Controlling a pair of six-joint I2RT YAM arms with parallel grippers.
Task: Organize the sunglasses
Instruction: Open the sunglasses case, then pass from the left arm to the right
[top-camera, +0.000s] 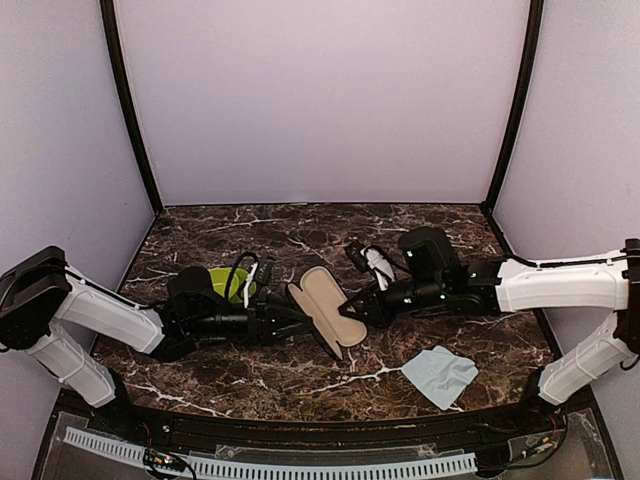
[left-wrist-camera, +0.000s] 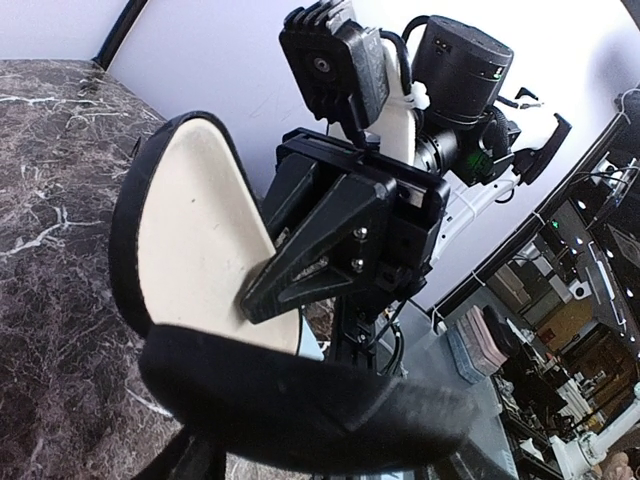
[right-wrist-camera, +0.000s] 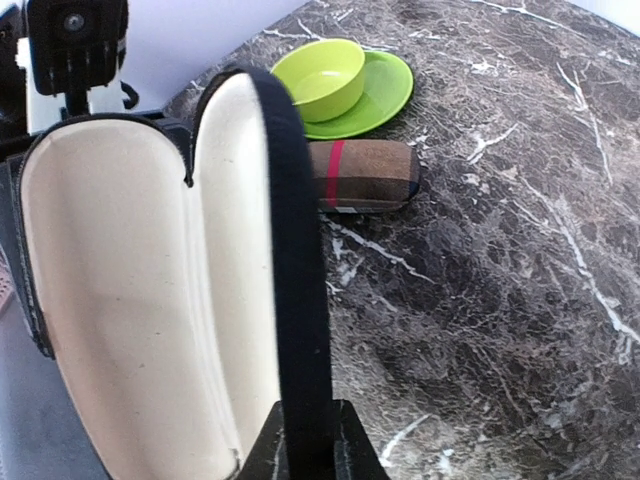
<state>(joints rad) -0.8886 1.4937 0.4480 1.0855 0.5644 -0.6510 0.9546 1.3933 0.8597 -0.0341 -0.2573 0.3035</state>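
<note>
You have no sunglasses in sight. None of the three views shows a pair plainly, and the open case (top-camera: 322, 300) holds only bare beige lining. In the top view a thin black loop by the bowl (right-wrist-camera: 322, 75) could be a frame or a cable; you cannot tell which.

So the coming move turns on the open case. It sits between the two grippers at mid-table, its long axis running from far-left to near-right in the top view. Your right gripper (right-wrist-camera: 305, 445) reaches it from the right, and its jaws pinch the black rim of one half. Your left gripper (top-camera: 285, 325) is at the opposite side of the case. Its jaws show at the case's left edge in the top view, and they stand a little over half open.

The striped case (right-wrist-camera: 365, 175) lies shut just beside the plate (right-wrist-camera: 385, 95), on the left arm's side, so the left arm is the nearer one to it.

Count: one open case, one striped case, one bowl on one plate, one cloth (top-camera: 440, 375) near the right arm, and no pair seen.
</note>
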